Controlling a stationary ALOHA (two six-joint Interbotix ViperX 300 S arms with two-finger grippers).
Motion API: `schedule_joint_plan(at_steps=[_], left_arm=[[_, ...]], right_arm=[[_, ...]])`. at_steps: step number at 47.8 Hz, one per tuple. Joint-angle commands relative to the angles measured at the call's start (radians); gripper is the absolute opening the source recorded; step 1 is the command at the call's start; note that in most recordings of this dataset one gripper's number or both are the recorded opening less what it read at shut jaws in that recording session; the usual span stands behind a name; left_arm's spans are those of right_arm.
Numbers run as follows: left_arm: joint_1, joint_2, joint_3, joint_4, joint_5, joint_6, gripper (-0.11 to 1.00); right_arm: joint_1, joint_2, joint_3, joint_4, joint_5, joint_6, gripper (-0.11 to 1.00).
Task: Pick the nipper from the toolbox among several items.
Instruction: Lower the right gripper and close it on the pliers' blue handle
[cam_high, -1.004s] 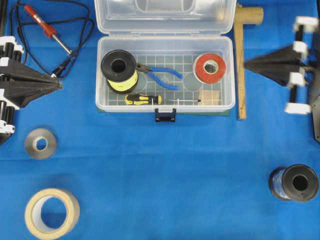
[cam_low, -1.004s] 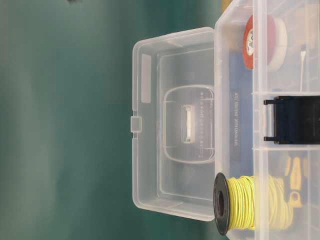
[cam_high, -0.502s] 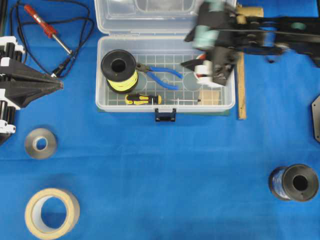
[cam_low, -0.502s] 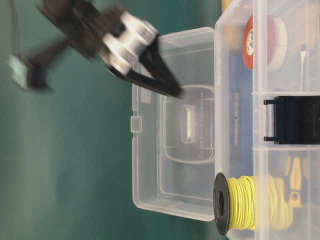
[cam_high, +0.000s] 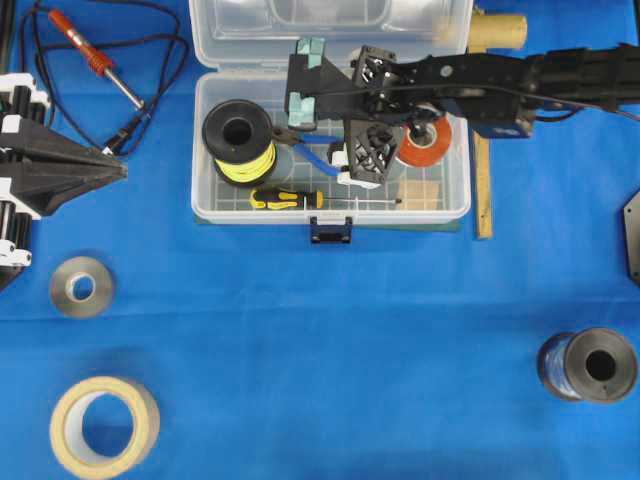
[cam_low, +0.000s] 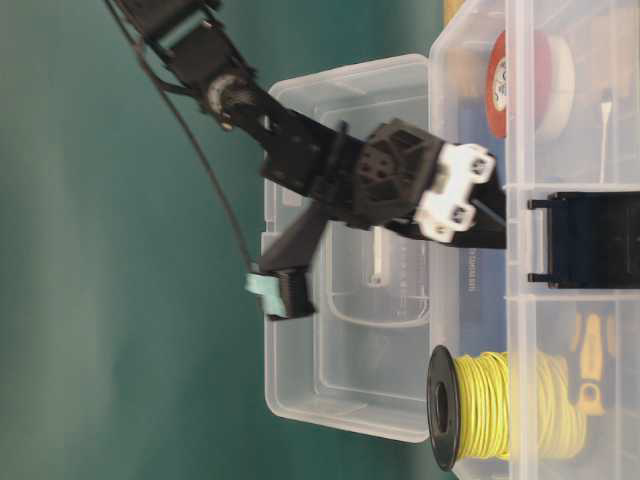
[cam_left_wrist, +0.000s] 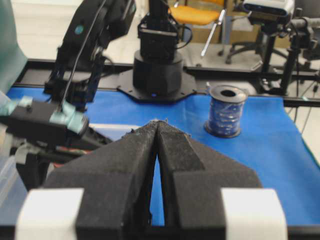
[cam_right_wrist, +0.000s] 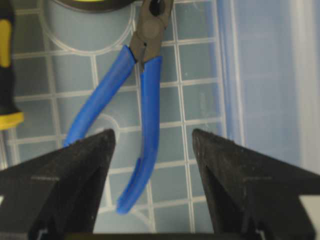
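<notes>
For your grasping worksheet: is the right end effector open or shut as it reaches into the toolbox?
Open. In the right wrist view the right end effector shows a clear gap between its fingers, with the nipper handles lying loose on the toolbox floor between them.

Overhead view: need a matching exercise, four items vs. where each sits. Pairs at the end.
Items:
1. nipper
2. soldering iron
3. blue wire spool
4. beige tape roll

Places:
A. cloth, bottom left corner
B. inside the toolbox, beside the yellow wire spool
C. cloth, top left, with black cord
D. cloth, lower right

Pairs: 1-B, 2-C, 3-D, 4-A
</notes>
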Motion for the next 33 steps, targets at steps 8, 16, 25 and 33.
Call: schedule_joint_plan(at_steps=[8, 16, 25, 33], left_arm=[[0.002, 0.008, -0.008, -0.003, -0.003, -0.009, 0.00], [0.000, 0.008, -0.008, -0.003, -0.003, -0.009, 0.00], [0.002, 0.006, -0.008, -0.003, -0.002, -0.008, 0.00], [0.000, 0.006, -0.008, -0.003, -0.003, -0.009, 0.00]], right_arm=[[-0.015, 0.034, -0.025, -0.011, -0.020, -0.017, 0.60], [-0.012, 0.052, -0.025, -0.009, -0.028, -0.028, 0.27], [-0.014, 0.023, -0.021, -0.009, -0.028, -0.028, 0.13], [-0.023, -0.084, -0.008, -0.009, -0.028, -0.023, 0.13]])
